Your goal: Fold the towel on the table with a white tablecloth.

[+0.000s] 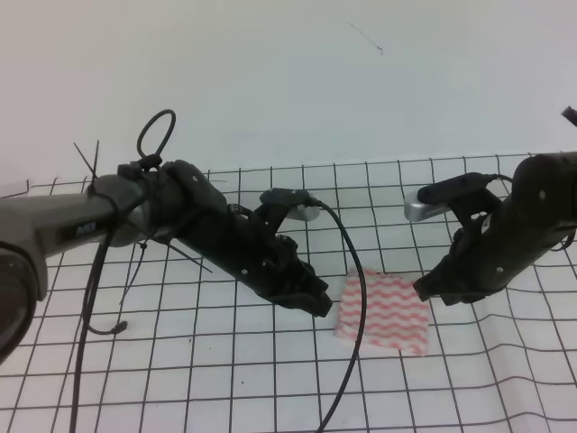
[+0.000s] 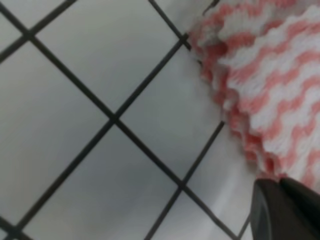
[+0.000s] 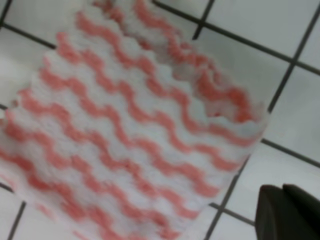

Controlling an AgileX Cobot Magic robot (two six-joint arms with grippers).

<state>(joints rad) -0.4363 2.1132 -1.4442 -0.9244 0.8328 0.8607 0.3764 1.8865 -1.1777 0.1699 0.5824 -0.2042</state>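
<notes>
White tablecloth (image 1: pixel 225 379) covers the table (image 1: pixel 505 397), w/ lots of open grid all round. Towel (image 1: pixel 383 311) lies mid-right between the arms: thin, soft, light, prob. best pinched at corners/edges. Left gripper (image 1: pixel 315 302) sits at its left edge, right gripper (image 1: pixel 424 290) at upper right; finger state can't tell.

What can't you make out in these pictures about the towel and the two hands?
- Left hand: high view, its own dark body hides whether it is open.
- Right hand: high view, same; wrist view cuts it at the corner.
- Towel: number of layers unclear; both wrist views blurred, left one cuts it off.
</notes>
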